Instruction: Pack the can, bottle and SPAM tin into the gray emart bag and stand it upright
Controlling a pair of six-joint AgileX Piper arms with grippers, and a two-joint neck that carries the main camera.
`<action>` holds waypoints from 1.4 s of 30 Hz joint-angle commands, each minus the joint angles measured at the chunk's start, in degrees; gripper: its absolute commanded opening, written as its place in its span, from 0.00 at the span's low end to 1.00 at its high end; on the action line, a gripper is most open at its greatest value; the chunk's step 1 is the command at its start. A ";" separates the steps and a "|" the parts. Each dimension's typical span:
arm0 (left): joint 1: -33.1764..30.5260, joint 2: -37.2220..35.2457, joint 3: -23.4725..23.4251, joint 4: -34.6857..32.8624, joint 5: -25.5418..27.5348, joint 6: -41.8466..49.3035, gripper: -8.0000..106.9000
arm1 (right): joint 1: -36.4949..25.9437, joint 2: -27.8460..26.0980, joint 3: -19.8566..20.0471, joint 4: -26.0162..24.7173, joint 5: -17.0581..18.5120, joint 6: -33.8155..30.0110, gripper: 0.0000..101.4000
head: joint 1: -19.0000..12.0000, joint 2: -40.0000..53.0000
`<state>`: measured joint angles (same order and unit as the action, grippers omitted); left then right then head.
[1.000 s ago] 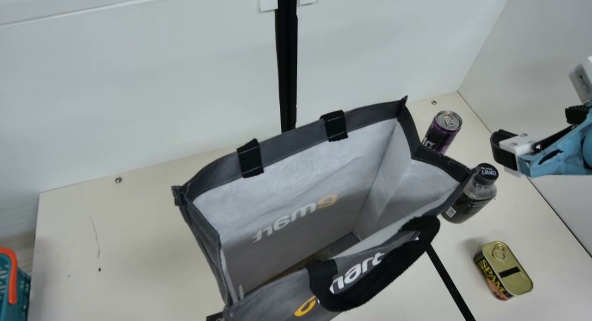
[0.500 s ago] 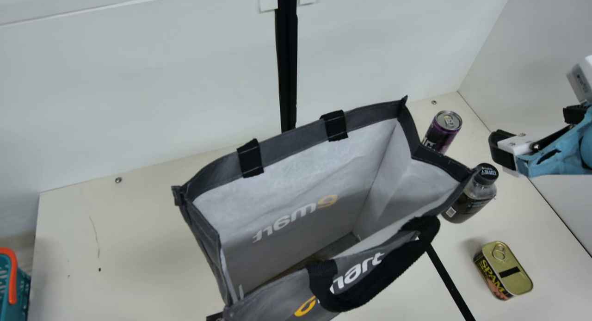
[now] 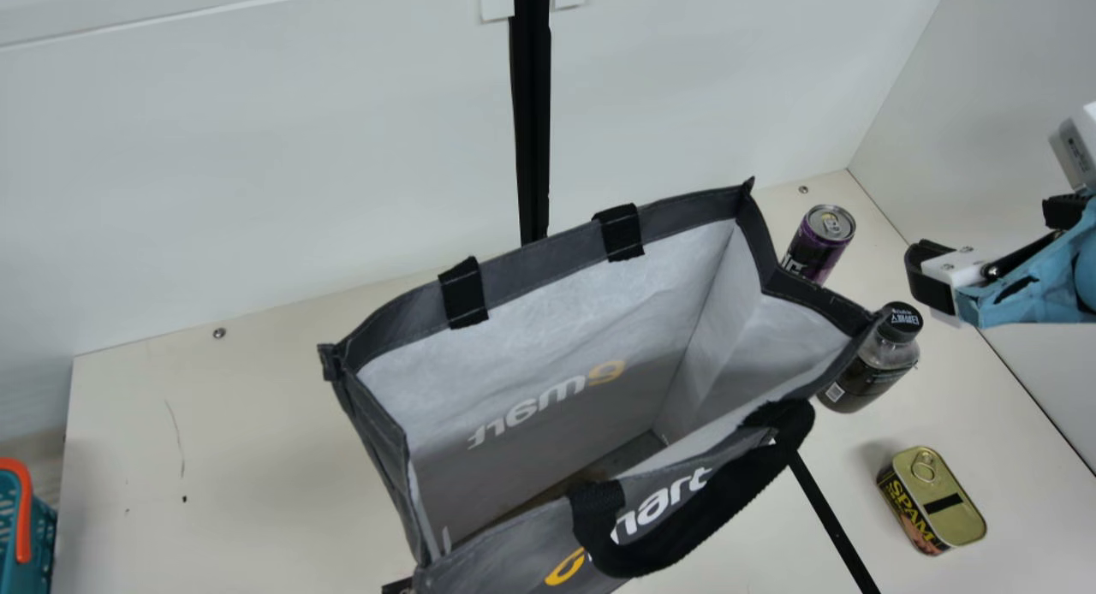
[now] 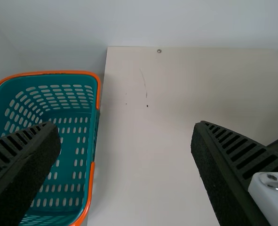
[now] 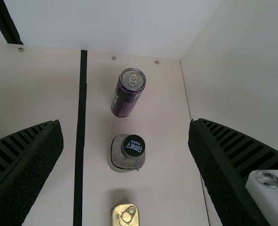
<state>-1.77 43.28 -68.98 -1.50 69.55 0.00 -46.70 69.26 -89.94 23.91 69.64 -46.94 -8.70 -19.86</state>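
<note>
1. Main view, bottom: the gray emart bag (image 3: 539,256) is cut off.
2. Upper right: it hides the can's (image 3: 820,245) base.
3. Lower left: the basket (image 3: 38,534) is cropped.
4. Right wrist view, bottom: the SPAM tin (image 5: 125,215) is cropped.

place: robot lab booth, by the look | cream table (image 3: 257,457), white panels (image 3: 257,175) far and right | screw heads (image 3: 219,333) in tabletop | black line (image 5: 80,141) along table | robot arm (image 3: 1040,286) at right
</note>
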 commanded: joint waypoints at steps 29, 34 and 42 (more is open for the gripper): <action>-8.37 11.30 -8.60 -4.10 -7.35 5.31 0.85 | 0.00 0.00 0.00 0.00 0.00 0.00 0.94 | -1.30 -0.14; -9.07 13.80 -11.84 -4.65 -7.83 6.38 0.85 | 0.00 0.00 0.00 0.00 0.00 0.00 0.94 | -1.30 -0.14; -11.19 17.74 -17.29 -4.69 -8.23 7.43 0.85 | 0.00 0.00 0.00 0.00 0.00 0.00 0.94 | -1.30 -0.14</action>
<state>-12.70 60.51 -85.42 -6.24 61.34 7.46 -46.70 69.26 -89.94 23.91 69.64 -46.94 -8.61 -19.95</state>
